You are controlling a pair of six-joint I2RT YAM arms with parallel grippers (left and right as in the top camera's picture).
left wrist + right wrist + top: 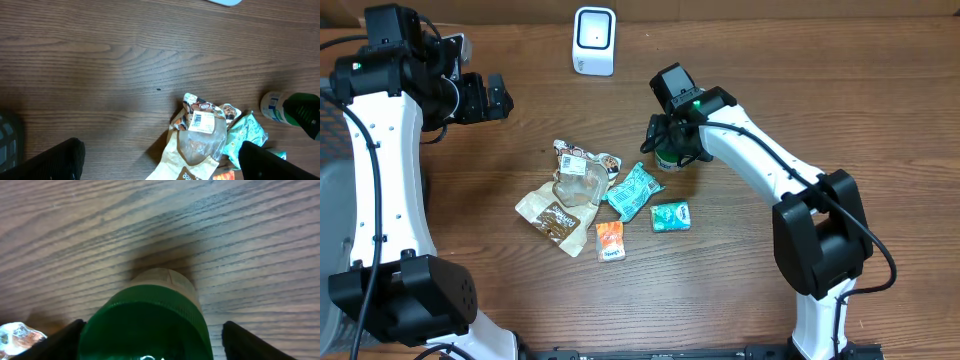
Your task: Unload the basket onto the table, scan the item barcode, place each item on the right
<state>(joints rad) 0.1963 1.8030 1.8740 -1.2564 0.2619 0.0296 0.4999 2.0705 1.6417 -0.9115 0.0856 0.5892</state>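
Note:
A small white bottle with a green cap (670, 158) stands upright on the wooden table, right of a pile of packets. My right gripper (670, 140) is down over it, one finger on each side. In the right wrist view the green cap (145, 325) fills the space between the fingers (65, 340). The left finger is against the cap and a gap shows before the right one. The white barcode scanner (594, 40) stands at the back of the table. My left gripper (490, 98) hovers open and empty at the far left, its jaws wide apart in the left wrist view (160, 165).
The pile holds a brown paper bag with a clear window (560, 205), a teal packet (633, 190), a small green packet (670, 216) and an orange packet (610, 241). The left wrist view shows the labelled bag (200, 135) and the bottle (274, 107).

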